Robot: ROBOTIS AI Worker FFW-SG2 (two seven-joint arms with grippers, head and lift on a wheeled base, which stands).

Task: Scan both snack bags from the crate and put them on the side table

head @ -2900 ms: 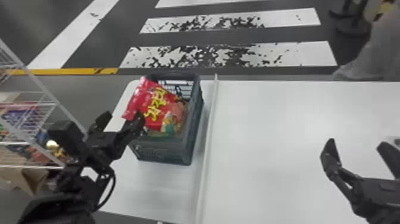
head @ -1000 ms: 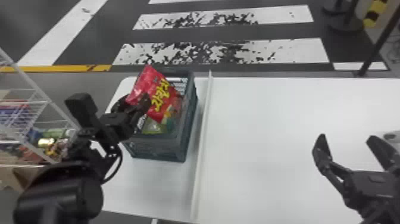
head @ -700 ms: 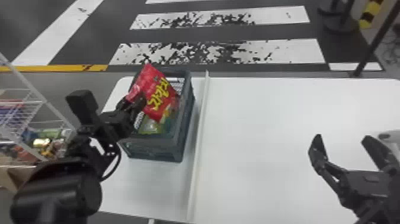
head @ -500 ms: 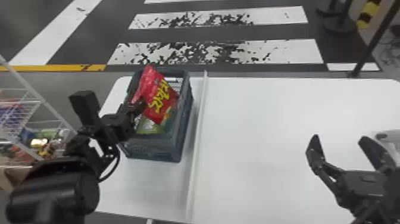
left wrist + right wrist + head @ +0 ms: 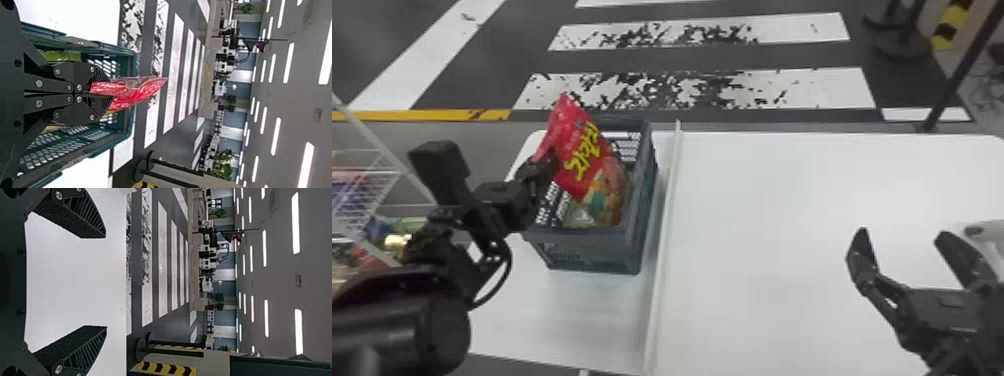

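Before you lies the dark floor [image 5: 382, 30] with worn white stripes [image 5: 807, 92], on your left stands a white wire rack [image 5: 382, 147], far away green plants [image 5: 226, 155], long bright ceiling lights [image 5: 289, 62]

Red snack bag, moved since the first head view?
Yes, up: the red plastic snack bag now rises above the far rim of the grey plastic crate; earlier its top was about level.
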